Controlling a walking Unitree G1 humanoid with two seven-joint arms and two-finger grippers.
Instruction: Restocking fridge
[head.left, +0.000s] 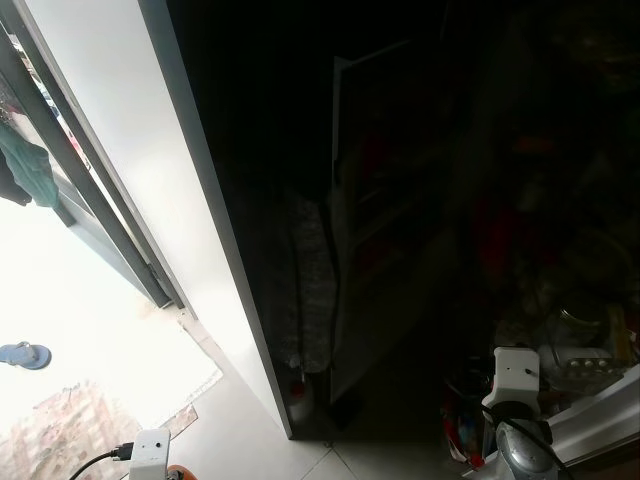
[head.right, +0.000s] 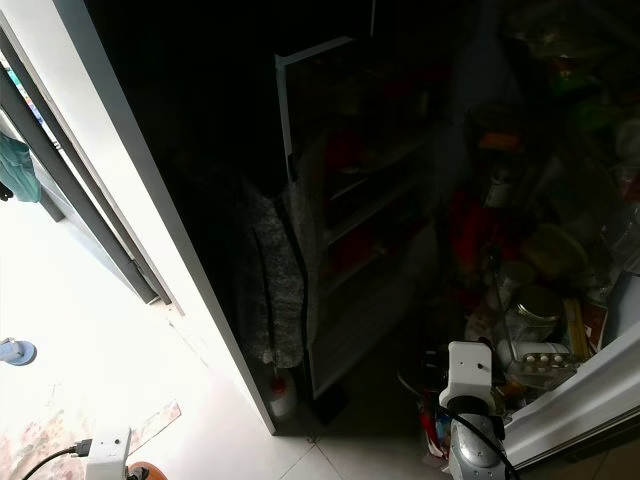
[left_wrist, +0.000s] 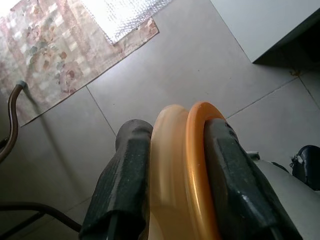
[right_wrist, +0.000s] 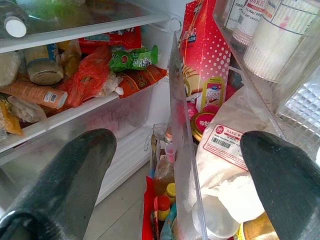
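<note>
1. Fridge (head.right: 360, 220) stands open and dark in the head views, its shelves packed with food.
2. The left gripper (left_wrist: 172, 165) has its jaws clenched on an orange-rimmed lid (left_wrist: 182, 170) above the tiled floor (left_wrist: 200, 65).
3. The right gripper (right_wrist: 175, 165) has its jaws spread wide before the door shelf (right_wrist: 182, 150), near a red box (right_wrist: 205, 60).

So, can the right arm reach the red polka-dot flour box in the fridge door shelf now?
Probably yes. The right gripper has its jaws wide open and faces the red polka-dot flour box directly. The clear plastic door shelf wall and a white bakery bag stand partly in front.
</note>
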